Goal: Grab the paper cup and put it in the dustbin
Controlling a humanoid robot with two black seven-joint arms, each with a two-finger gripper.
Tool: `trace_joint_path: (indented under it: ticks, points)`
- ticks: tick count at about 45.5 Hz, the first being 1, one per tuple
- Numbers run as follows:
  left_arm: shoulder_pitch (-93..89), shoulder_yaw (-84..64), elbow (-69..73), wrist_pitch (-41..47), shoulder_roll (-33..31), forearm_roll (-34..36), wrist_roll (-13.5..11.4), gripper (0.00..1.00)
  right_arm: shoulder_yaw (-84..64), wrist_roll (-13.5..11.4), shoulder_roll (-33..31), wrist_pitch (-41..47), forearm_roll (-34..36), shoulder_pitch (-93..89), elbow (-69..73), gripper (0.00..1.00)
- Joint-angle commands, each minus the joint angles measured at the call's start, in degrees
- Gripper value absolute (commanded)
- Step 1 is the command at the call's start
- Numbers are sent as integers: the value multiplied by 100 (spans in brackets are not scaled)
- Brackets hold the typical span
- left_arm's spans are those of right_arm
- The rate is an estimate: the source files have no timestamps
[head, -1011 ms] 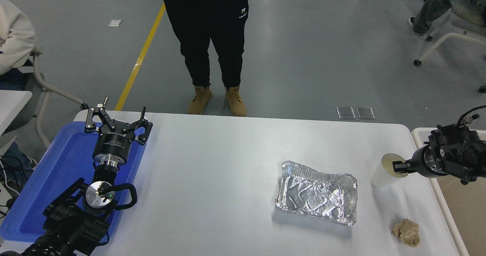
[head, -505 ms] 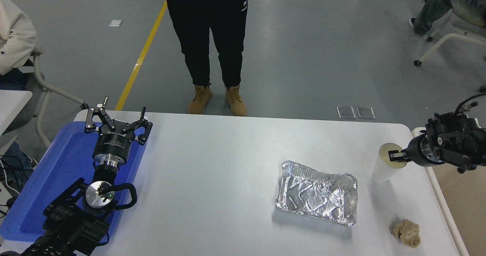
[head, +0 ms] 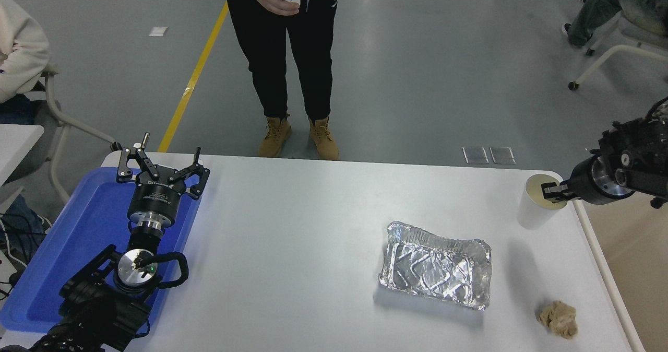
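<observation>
The white paper cup (head: 533, 208) hangs lifted above the table's far right part, tilted, its cream inside facing me. My right gripper (head: 552, 191) is shut on the cup's rim, coming in from the right edge. The dustbin (head: 605, 268) shows at the right edge as a thick off-white rim with a beige inside, just right of the cup. My left gripper (head: 159, 166) is open and parked over the blue tray (head: 73, 237) at the lower left.
A crinkled silver foil tray (head: 436, 271) lies right of the table's middle. A crumpled tan paper wad (head: 558, 319) lies near the front right corner. A person (head: 287, 65) in black trousers and tan boots stands at the far side.
My right gripper has lifted the cup and carried it up and away, a little to the right, toward the dustbin's far end. The person's hand has come into view at the top.
</observation>
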Motion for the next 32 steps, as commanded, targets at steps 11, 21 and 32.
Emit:
trace_joint_path:
  ticks: [11,21,32]
  points:
    - [8,-2,0,-2,0,1,1,100,-1137,-2,-560,437,34,2156,1332,0]
    - [8,-2,0,-2,0,1,1,100,-1691,-2,-569,674,280,3150,1772,0]
    - [8,-2,0,-2,0,1,1,100,-2078,-20,-569,938,280,4090,2124,0]
